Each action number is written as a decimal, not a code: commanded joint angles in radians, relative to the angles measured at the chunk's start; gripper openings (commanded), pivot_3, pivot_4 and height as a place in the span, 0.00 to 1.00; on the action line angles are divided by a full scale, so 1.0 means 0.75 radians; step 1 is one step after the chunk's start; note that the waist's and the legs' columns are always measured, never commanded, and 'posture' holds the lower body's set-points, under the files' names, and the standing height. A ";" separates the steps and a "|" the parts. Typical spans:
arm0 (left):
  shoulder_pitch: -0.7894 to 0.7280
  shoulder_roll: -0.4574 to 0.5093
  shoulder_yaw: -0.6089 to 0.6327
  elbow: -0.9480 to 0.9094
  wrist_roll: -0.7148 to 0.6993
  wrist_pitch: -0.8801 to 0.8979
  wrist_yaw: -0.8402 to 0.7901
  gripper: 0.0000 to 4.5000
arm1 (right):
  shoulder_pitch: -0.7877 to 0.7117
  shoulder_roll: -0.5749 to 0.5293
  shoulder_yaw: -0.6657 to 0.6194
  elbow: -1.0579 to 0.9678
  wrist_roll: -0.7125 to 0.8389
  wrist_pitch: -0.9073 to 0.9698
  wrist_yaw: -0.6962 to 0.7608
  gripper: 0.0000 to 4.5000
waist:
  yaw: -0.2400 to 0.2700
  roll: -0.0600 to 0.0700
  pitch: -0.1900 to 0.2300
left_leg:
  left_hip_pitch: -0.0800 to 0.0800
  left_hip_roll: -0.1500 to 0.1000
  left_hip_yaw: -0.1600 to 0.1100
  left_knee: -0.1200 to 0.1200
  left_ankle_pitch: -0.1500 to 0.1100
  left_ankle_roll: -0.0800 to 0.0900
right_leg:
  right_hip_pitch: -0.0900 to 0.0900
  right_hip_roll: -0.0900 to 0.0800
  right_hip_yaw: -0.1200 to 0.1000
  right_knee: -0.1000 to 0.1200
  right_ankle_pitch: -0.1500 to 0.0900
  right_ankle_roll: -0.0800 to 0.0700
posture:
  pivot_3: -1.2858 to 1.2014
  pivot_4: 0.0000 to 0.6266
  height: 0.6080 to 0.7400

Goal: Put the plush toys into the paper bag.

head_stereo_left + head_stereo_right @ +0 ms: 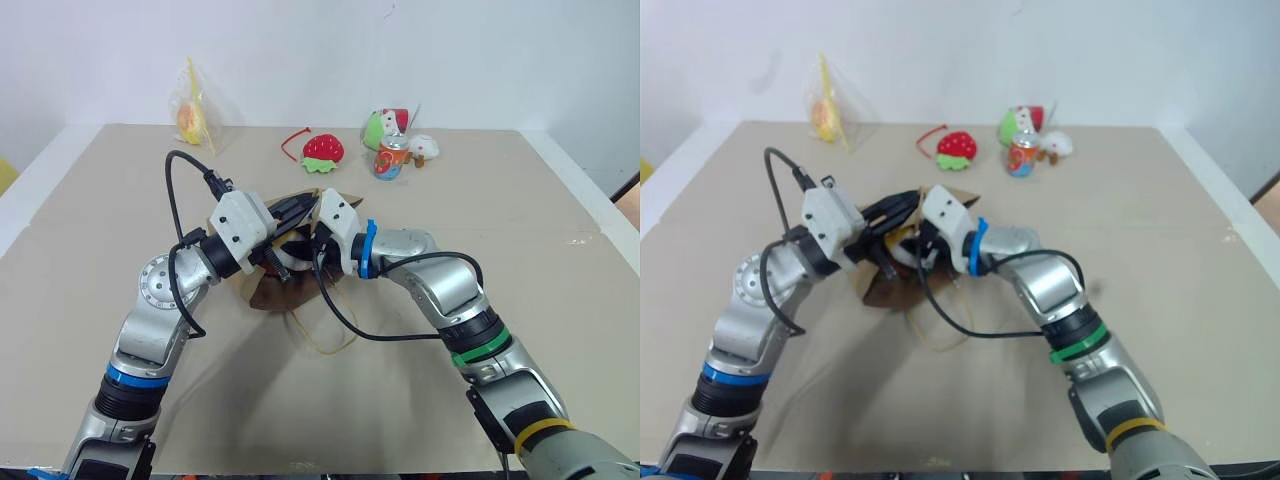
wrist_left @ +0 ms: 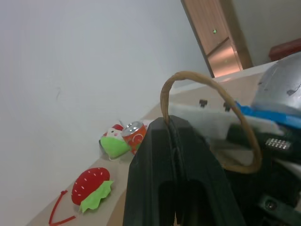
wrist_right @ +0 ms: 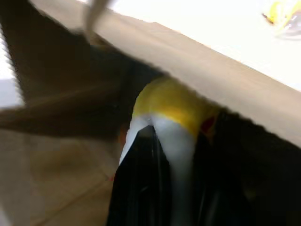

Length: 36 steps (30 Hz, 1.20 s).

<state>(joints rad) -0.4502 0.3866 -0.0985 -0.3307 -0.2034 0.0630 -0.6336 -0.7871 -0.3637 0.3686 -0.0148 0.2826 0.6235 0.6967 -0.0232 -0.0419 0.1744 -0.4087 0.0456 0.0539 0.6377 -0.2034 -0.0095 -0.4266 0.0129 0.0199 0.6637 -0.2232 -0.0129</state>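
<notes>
Your left gripper (image 2: 171, 136) is clamped shut on one thin tan looped cord handle (image 2: 244, 129) of the plain brown kraft paper bag (image 1: 880, 290), holding the mouth up near the middle of the beige tabletop (image 1: 560, 260). Your right gripper (image 3: 174, 155) is at the mouth with the white plush egg with a yellow top (image 3: 171, 106) pinched between its black fingers; the egg sits under the bag's upper edge, not yet dropped.

Risks:
- Only one handle is held. Push the right gripper deeper and the bag likely slides or folds, closing the mouth on the egg.
- Release too early and the egg probably catches on the lip and rolls out onto the table.
- Grippers are nearly touching; any sideways correction may knock the handle loose.

The other tan handle loop (image 1: 325, 335) lies slack toward the near edge. I can't see the brown monkey toy.
</notes>
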 commanded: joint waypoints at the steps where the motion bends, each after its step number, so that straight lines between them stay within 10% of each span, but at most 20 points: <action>1: -0.010 0.000 0.007 -0.049 0.002 -0.015 0.009 0.00 | -0.013 -0.009 -0.076 -0.091 0.035 0.008 0.048 0.47 | 0.000 0.000 0.000 | 0.000 0.000 0.000 0.000 0.000 0.000 | 0.000 0.000 0.000 0.000 0.000 0.000 | 0.52 0.24 1.00; 8: -0.017 -0.005 0.001 -0.046 0.000 -0.017 0.005 0.00 | 0.011 -0.070 -0.196 -0.209 0.095 0.039 0.088 0.98 | 0.000 0.000 0.000 | 0.000 0.000 0.000 0.000 0.000 0.000 | 0.000 0.000 0.000 0.000 0.000 0.000 | 0.52 0.24 1.00; 19: -0.009 0.007 0.011 -0.034 -0.003 -0.027 -0.014 0.00 | 0.291 -0.547 -0.407 -0.527 0.374 0.274 0.454 0.98 | 0.002 0.000 0.000 | 0.000 -0.002 0.000 0.000 0.000 0.000 | 0.000 -0.001 0.000 -0.001 0.000 0.000 | 0.52 0.24 1.00; 36: -0.015 0.011 0.011 -0.022 0.004 -0.037 -0.007 0.00 | 0.515 -0.384 -0.265 -0.461 0.382 0.386 0.260 0.93 | 0.000 -0.001 0.000 | 0.001 -0.001 -0.001 -0.001 0.000 0.000 | 0.001 0.001 0.000 -0.001 -0.001 -0.001 | 0.52 0.24 1.00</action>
<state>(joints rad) -0.4471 0.3920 -0.1045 -0.3289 -0.2020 0.0483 -0.6443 -0.3998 -0.6490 0.1497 -0.3736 0.5926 0.9259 0.8947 -0.0235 -0.0423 0.1748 -0.4082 0.0443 0.0536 0.6372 -0.2036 -0.0093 -0.4260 0.0130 0.0199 0.6631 -0.2236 -0.0132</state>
